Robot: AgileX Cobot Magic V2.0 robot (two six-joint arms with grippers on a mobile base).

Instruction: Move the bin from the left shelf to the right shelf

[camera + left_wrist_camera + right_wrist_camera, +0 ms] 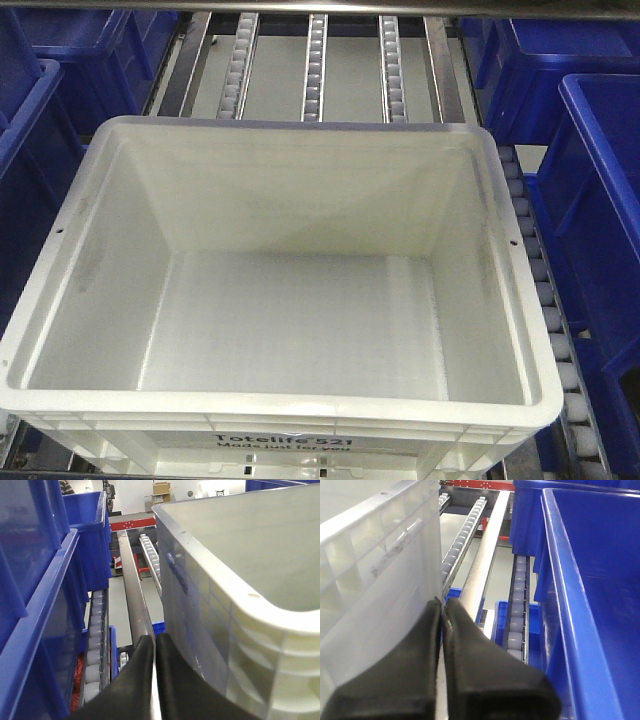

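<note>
1. Tote: the white plastic bin (290, 320), empty, fills the centre of the front view. Behind it, at the top, runs a three-track roller rack (315, 60). Dark blue bins (600, 180) crowd both edges. The tote is resting, not lifted.
2. Left gripper (154, 641), bottom centre of its wrist view: black fingers together, held clear of the tote's outer wall. Right gripper (443, 607), lower left of its view: the same, mirrored.
3. Risk: nothing hooks the rim, so uneven arm motion would likely let the slick wall slip or tilt. A corner might also snag the steel rail (132, 580).
4. Materials: thick rolled rim, gridded ribs, faintly translucent glossy walls, small white rollers, and matte tapered fingers.
</note>
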